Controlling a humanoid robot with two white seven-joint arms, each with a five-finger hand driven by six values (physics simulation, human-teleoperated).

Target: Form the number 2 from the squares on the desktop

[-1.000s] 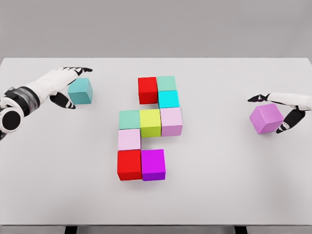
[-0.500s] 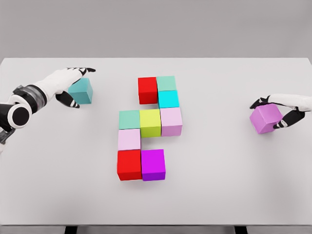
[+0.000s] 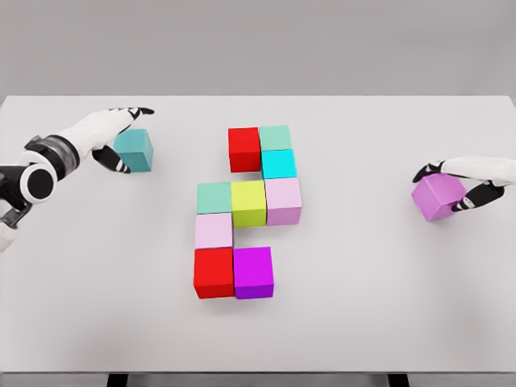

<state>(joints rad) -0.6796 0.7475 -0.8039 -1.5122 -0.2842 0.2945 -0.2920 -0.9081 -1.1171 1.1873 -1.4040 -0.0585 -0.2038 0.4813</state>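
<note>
Several coloured cubes form a block figure mid-table: a red cube (image 3: 243,149), a mint cube (image 3: 275,137) and a cyan cube (image 3: 279,164) at the top, a yellow cube (image 3: 248,201) in the middle row, and a magenta cube (image 3: 253,272) at the bottom right. A loose teal cube (image 3: 135,151) lies at the far left. My left hand (image 3: 133,139) wraps it, thumb on its left face and fingers behind it. A loose purple cube (image 3: 439,196) lies at the right, held between the thumb and fingers of my right hand (image 3: 439,192).
The white table (image 3: 363,322) runs to a front edge at the bottom of the view and a back edge against a grey wall. Wide bare surface separates the central figure from each loose cube.
My left hand closed in on the teal cube from its left. My right hand's thumb and fingers tightened onto the purple cube, which turned slightly. The central figure has not moved.
</note>
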